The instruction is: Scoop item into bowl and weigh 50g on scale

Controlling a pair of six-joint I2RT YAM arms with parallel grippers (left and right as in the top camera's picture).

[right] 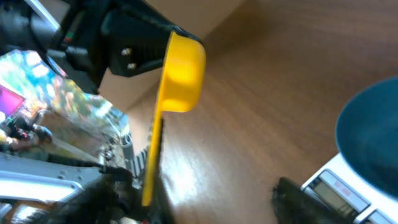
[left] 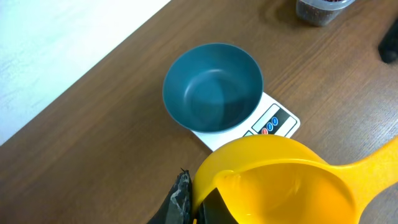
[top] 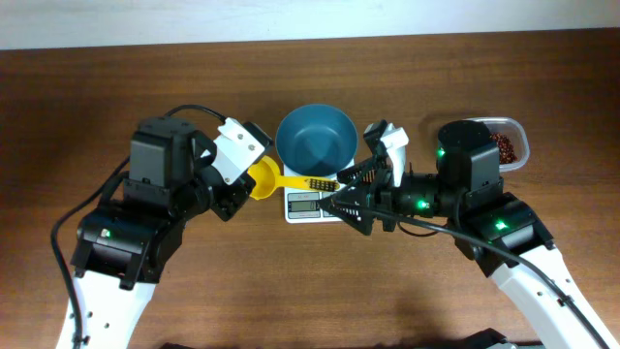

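A brown wooden table [top: 291, 291] runs up to a pale wall. Near its middle the scale [top: 308, 204] carries the bowl [top: 315, 139] — teal, upright. The left gripper [top: 247, 180] is clamped on the cup of a yellow scoop [top: 263, 180] just left of the scale. The scoop's handle reaches toward the right gripper [top: 347, 197], whose jaws stand wide, the handle's end close by one finger. The beans [top: 504, 145] lie in a clear tub [top: 518, 131] toward the table's far right edge — well apart from both grippers.

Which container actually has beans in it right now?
The clear tub at the far right; the teal bowl on the scale and the yellow scoop are empty.
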